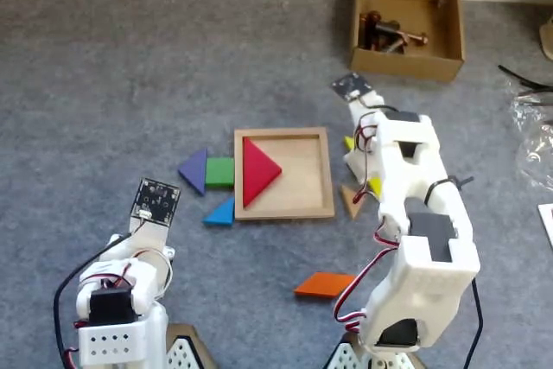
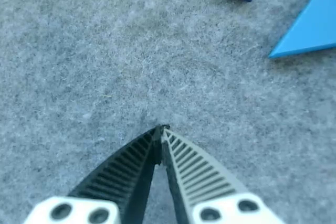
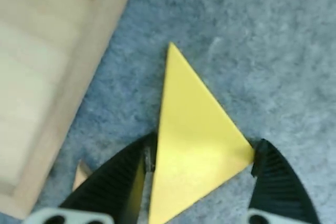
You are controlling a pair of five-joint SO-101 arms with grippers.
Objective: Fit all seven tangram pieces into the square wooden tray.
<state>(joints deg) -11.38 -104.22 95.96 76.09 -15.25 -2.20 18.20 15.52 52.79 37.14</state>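
The tray (image 1: 327,172) sits mid-mat (image 1: 104,84), and the red triangle (image 1: 257,170) lies flat inside its left half, long edge along the left wall and tip pointing right

The other six pieces lie on the mat. The green square (image 1: 219,172) is just beside the tray's left rim, with the purple triangle (image 1: 194,170) against the square's left side. The blue triangle (image 1: 221,212) lies just off the tray's near-left corner. The tan triangle (image 1: 351,200) lies just right of the near-right corner. The orange piece (image 1: 324,284) is nearer than the tray, well apart from it, beside the right arm's base

The yellow triangle (image 3: 194,145) lies right of the tray, close to its right rim with a strip of mat between them. The right claw (image 3: 205,148) is down over it and is closing on it: one dark finger (image 3: 123,177) is at its tray-side edge and the other finger is at its opposite corner

The left claw (image 2: 160,129) is closed on nothing, tips together, above bare mat to the near left of the tray, left of the blue triangle and nearer than the purple one

A cardboard box (image 1: 406,62) holding some odds and ends stands at the far right
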